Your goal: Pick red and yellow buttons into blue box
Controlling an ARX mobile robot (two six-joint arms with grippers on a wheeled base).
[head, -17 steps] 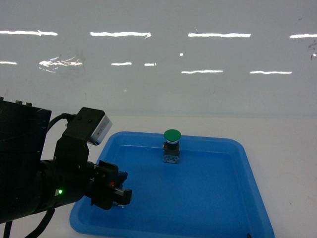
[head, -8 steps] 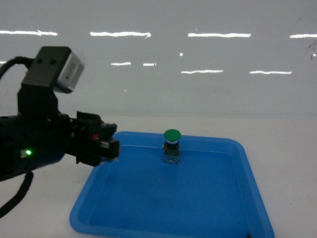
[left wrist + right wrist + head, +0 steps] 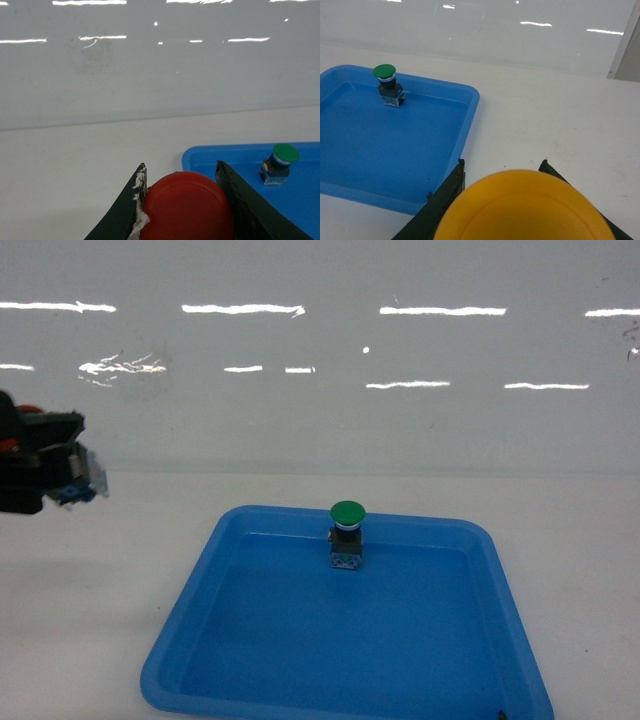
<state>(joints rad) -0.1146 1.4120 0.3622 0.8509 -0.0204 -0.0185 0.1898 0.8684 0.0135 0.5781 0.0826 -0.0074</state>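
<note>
The red button [image 3: 187, 207] fills the bottom of the left wrist view, its round cap pinched between the two black fingers of my left gripper [image 3: 181, 172], which is shut on it. In the head view that gripper [image 3: 60, 465] hangs at the far left edge, above the white table and left of the tray. The yellow button [image 3: 525, 210] sits between the fingers of my right gripper [image 3: 503, 167], its cap hiding the jaws' inside. That gripper hovers over the table right of the tray. The blue box is out of view.
A shallow blue tray [image 3: 300, 640] lies in the middle of the white table [image 3: 580, 540]. A green-capped button [image 3: 346, 530] stands upright near the tray's far rim. A glossy white wall [image 3: 320, 390] rises behind the table.
My left arm has risen from the tray's near left corner and swung up and left to the frame's edge, carrying the red button. The green button has not moved.
</note>
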